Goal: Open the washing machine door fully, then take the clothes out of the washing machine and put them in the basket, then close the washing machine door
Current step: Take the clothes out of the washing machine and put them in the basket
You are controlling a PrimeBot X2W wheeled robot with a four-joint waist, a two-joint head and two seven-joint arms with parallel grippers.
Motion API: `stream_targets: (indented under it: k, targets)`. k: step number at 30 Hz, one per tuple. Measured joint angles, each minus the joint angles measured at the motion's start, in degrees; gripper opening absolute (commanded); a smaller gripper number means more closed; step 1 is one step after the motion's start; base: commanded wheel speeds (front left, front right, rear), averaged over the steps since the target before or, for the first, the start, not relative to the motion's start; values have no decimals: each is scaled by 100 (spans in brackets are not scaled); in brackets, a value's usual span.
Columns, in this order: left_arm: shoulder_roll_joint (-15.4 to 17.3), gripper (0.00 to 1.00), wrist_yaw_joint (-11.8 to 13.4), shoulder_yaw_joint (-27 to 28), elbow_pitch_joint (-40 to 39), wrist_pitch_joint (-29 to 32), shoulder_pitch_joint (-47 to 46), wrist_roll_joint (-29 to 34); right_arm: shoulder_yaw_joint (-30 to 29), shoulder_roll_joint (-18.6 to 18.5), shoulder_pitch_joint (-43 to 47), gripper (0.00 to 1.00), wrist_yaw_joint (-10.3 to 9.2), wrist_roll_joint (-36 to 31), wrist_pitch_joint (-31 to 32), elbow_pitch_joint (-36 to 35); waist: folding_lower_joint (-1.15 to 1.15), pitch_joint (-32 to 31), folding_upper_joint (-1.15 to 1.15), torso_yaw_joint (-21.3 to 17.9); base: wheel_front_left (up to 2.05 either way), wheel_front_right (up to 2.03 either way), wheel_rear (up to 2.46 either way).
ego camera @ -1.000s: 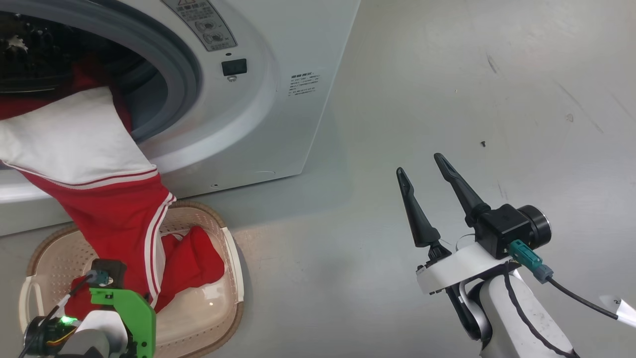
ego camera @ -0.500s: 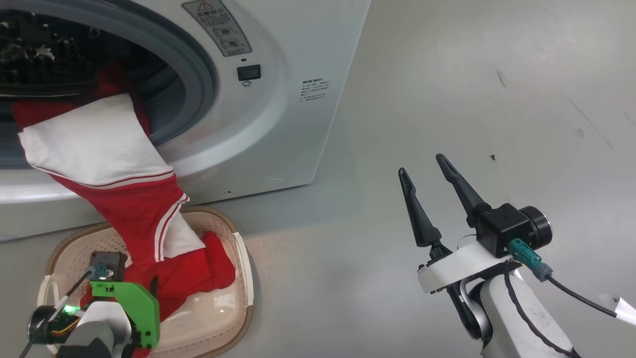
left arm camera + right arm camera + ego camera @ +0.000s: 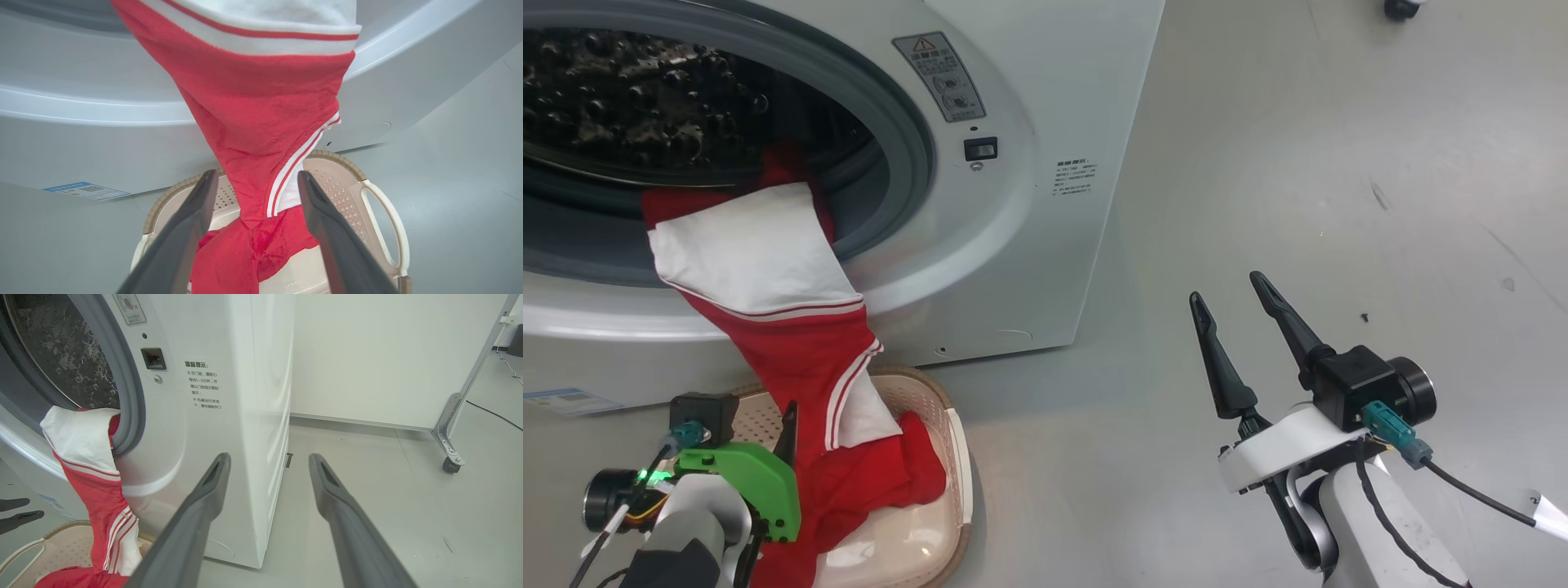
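Step in hand: move the red-and-white garment [image 3: 800,359] from the washing machine [image 3: 1029,245] to the basket [image 3: 960,457].

Position: the garment's top end lies over the grey seal at the drum mouth, upper left of the head view. Its bottom end lies bunched with red cloth in the basket, lower left.

Left end effector [image 3: 257,175]: open, with one finger on each side of the hanging cloth, pinching nothing.
Right end effector [image 3: 1227,287]: open, empty, over bare floor at lower right.

Judgement: the garment is only half delivered.
- Re-grip higher, near the white panel just below the seal.
- Take a thick fold, since a thin edge may slip.
- Draw outward first so the cloth clears the seal, then down.
- Release only over the basket's middle; cloth on the rim may slide to the floor.

Versus a second ago:
- The camera has shifted, so the machine sits further right in the frame and more of the drum shows.
- The striped hem hangs slacker, and a dark left finger now shows beside it.
- The right end effector is unchanged.
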Motion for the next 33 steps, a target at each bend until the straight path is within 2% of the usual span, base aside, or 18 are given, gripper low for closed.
stream_targets:
  k: [6,16,23,33]
  targets:
    - [-80,100,-57,-163,-160,-360,2,10,-66,-1,136,100,14,0,0,18,0,-282,0,176,0,0,0]
    - [-109,100,-57,-23,-433,-465,81,-125,-124,-2,251,100,51,0,0,3,0,-592,0,409,0,0,0]
    - [-168,100,-57,357,-923,-543,182,-436,-211,-1,335,100,52,1,0,-13,0,-706,0,448,0,0,0]
    - [-146,100,-57,390,-2013,-544,496,-333,-283,-1,455,100,73,1,0,-63,0,-812,0,495,0,0,0]
